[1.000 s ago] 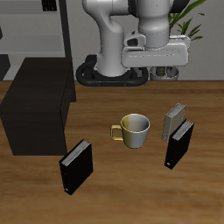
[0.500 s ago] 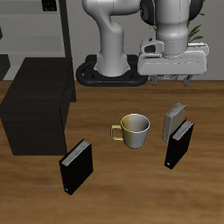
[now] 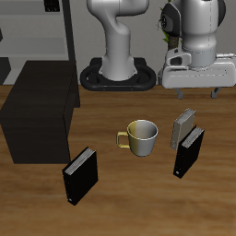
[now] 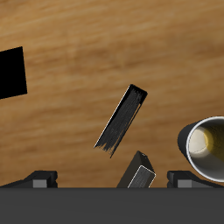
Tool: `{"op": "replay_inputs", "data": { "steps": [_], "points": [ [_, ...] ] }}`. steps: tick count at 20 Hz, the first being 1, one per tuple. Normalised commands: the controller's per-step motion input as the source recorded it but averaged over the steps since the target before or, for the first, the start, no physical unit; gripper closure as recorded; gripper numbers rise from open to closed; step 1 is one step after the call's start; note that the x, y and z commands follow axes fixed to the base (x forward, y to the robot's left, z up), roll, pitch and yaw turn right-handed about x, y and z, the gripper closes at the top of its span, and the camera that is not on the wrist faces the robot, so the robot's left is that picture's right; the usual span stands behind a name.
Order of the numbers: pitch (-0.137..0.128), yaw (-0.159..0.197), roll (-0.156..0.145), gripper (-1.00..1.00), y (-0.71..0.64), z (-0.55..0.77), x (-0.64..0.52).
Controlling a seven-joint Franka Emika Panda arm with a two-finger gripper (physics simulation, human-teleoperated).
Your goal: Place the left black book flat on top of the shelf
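The left black book (image 3: pixel 189 153) stands upright on the table, just in front of the grey book (image 3: pixel 184 127). In the wrist view the left black book (image 4: pixel 122 119) shows from above as a slim dark slab, with the grey book (image 4: pixel 140 171) closer to the gripper. My gripper (image 3: pixel 195 90) hangs open and empty high above the table, behind both books. The shelf (image 3: pixel 37 109) is a large black cabinet with a flat top on the other side of the mug from the left black book. The second black book (image 3: pixel 80 175) stands in front of the shelf.
A pale yellow mug (image 3: pixel 141 137) stands between the two groups of books and also shows in the wrist view (image 4: pixel 206 149). The robot's base (image 3: pixel 118 74) is at the back. A tall pale shelving unit (image 3: pixel 55 28) stands behind the cabinet.
My gripper has moved sideways, away from the shelf, from behind the mug to behind the grey book and the left black book. Nothing on the table has moved.
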Motion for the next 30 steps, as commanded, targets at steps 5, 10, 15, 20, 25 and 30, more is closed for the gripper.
{"op": "replay_inputs", "data": {
  "steps": [5,10,15,20,25,30],
  "points": [
    [-0.011,-0.038,0.033,-1.00,0.17,-0.19,0.17],
    [0.004,-0.012,0.007,-1.00,0.04,-0.19,0.16],
    [0.037,-0.006,-0.015,-1.00,-0.01,-0.26,0.12],
    [0.029,-0.017,-0.019,-1.00,-0.15,-0.29,0.10],
    [0.010,0.006,-0.030,-1.00,-0.15,-0.19,0.12],
    [0.034,-0.015,-0.001,-1.00,-0.09,-0.26,0.04]
  ]
}}
